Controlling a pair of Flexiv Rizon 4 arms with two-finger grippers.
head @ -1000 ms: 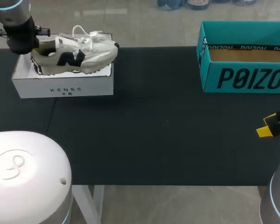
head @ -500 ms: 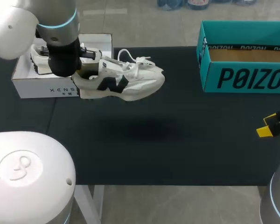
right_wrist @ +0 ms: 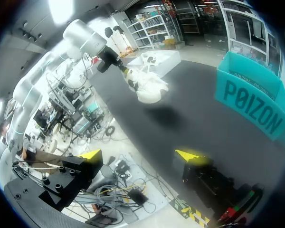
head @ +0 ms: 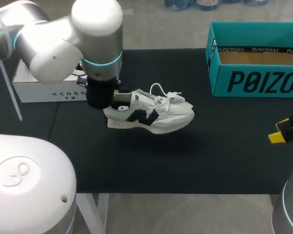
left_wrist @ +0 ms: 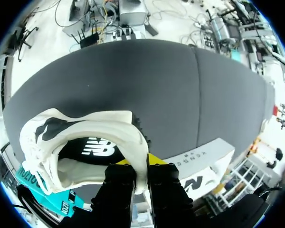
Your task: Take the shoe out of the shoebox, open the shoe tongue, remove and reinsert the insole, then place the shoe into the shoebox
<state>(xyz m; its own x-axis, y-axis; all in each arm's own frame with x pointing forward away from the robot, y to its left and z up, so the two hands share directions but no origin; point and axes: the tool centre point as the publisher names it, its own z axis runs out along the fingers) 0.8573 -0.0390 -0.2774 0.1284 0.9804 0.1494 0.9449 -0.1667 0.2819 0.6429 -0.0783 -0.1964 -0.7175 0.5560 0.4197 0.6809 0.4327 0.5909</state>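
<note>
Shoe (head: pixel 151 114) is out of the white shoebox (head: pixel 63 90) in the head view. It's a bit left of the middle of the tabletop (head: pixel 185 161) and just off the surface, going by the shadow under it. The left hand (head: pixel 116 103) has it by the heel end. The long axis runs along the tabletop with the toe pointing at the right edge. The right hand (head: pixel 279 132) sits over at that edge, near the teal box (head: pixel 254 80) in the far right corner, so it's well apart from the shoe.

Left wrist view: fingers (left_wrist: pixel 154 160) are clamped on the heel collar from both sides, with the shoe's opening just ahead of them.

Right wrist view: the right hand is wide open with nothing in it. The shoe is far ahead with its toe end toward it.

My guess is the shoe needs setting down next so the right hand can come in at the tongue.
</note>
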